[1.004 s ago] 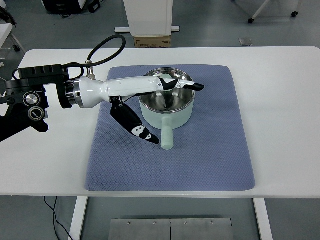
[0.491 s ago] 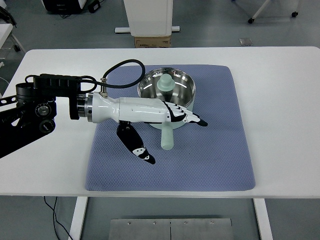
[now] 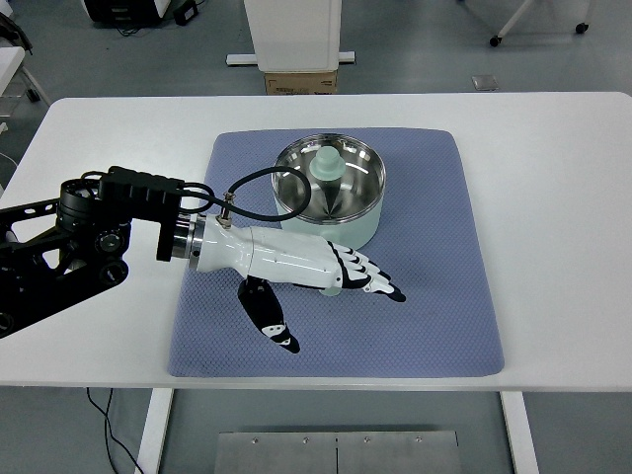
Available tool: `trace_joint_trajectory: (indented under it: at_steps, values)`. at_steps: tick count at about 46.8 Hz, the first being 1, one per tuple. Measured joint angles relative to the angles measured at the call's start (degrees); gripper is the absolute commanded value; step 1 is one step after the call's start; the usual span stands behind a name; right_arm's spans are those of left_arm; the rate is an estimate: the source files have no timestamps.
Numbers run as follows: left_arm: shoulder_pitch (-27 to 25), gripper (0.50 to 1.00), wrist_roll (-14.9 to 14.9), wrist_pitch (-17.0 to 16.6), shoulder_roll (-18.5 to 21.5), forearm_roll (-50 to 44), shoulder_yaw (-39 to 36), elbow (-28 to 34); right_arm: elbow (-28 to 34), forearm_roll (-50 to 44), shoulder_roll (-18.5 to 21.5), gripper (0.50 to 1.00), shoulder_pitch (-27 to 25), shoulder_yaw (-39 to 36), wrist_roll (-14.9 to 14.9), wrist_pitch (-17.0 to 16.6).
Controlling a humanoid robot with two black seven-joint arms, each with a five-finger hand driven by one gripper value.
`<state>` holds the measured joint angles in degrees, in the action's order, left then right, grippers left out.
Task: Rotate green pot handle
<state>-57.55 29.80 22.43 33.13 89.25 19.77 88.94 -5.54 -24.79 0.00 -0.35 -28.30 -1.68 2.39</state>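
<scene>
Green pot behind the open left hand

Pale green pot (image 3: 336, 197) stands on the blue mat (image 3: 434, 296), toward its far side. On the glass lid of the pot sits a green knob (image 3: 325, 165). Its handle (image 3: 333, 288) points to the near table edge and is mostly hidden under the left hand (image 3: 341, 270). This hand lies flat over the handle with fingers (image 3: 380, 284) stretched out, thumb spread, grasping nothing.

The pot (image 3: 331, 188) had a polished, reflective metal interior and a matt pale-green exterior. The mat (image 3: 434, 296) was textured blue-grey cloth. The left hand (image 3: 316, 269) showed glossy white plastic; the tabletop (image 3: 553, 197) was smooth white.
</scene>
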Motion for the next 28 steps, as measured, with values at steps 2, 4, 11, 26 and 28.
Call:
trace_joint_trajectory:
  at_steps: [2, 4, 11, 26, 28]
  values:
    - [0.28, 1.0, 0.18, -0.01, 0.1, -1.31, 0.0, 0.0, 0.0, 0.0, 0.0, 1.0, 0.0, 0.0, 0.0, 0.0]
    - [0.46, 1.0, 0.24, -0.01, 0.16, -3.06, 0.0, -0.01, 0.0, 0.0, 0.0, 1.0, 0.0, 0.0, 0.01, 0.0]
    - [0.67, 1.0, 0.26, -0.05, 0.64, -6.0, -0.03, -0.06, 0.0, 0.0, 0.0, 1.0, 0.0, 0.0, 0.01, 0.0]
    - [0.34, 1.0, 1.26, 1.09, 2.67, -5.91, -0.3, 0.01, 0.0, 0.0, 0.0, 1.0, 0.0, 0.0, 0.0, -0.02]
    - [0.35, 1.0, 2.23, 0.95, 2.83, -6.09, -0.3, 0.01, 0.0, 0.0, 0.0, 1.0, 0.0, 0.0, 0.0, -0.02]
